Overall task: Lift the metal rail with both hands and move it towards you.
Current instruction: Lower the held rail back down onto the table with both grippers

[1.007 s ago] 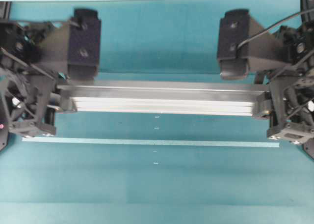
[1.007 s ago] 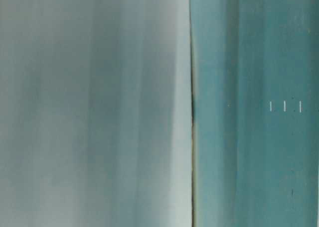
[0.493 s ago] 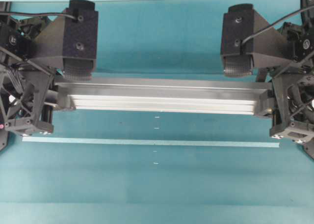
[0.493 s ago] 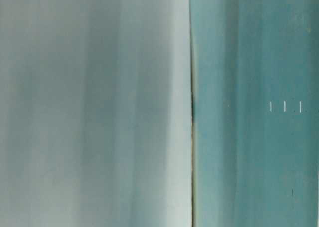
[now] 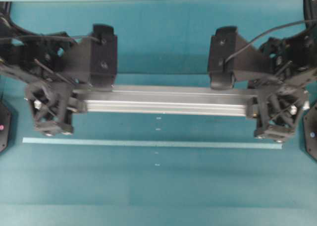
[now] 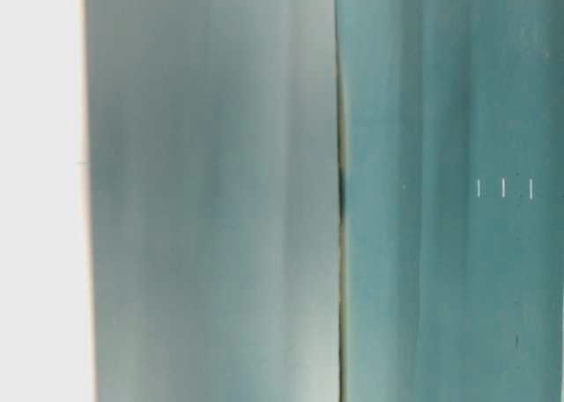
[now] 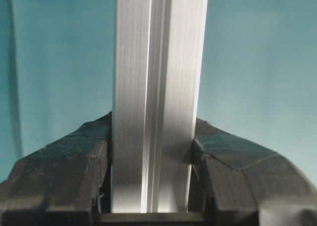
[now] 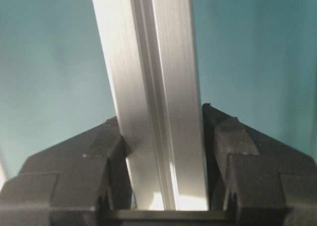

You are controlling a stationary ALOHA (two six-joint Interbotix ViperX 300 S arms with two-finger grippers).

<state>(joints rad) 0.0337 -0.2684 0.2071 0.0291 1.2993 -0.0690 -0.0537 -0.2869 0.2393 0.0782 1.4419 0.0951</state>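
Note:
The metal rail [image 5: 166, 101] is a long silver grooved bar lying left to right across the middle of the overhead view. My left gripper [image 5: 78, 100] is shut on its left end and my right gripper [image 5: 253, 103] is shut on its right end. In the left wrist view the rail [image 7: 158, 77] runs straight up between the black fingers [image 7: 74, 161] of the left gripper [image 7: 151, 154], which press on both its sides. In the right wrist view the rail [image 8: 148, 72] runs up, tilted slightly left, between the fingers [image 8: 233, 141] of the right gripper [image 8: 163, 139].
A thin pale-green tape strip [image 5: 148, 143] lies on the teal table [image 5: 158, 191] below the rail, parallel to it. Small white marks [image 5: 157, 129] sit near the middle. The table-level view is a blurred grey mass [image 6: 211, 190] beside teal surface [image 6: 441, 190].
Both wrists have moved down with the rail and the rail now looks shorter and narrower in the overhead view. A white band has appeared at the left of the table-level view.

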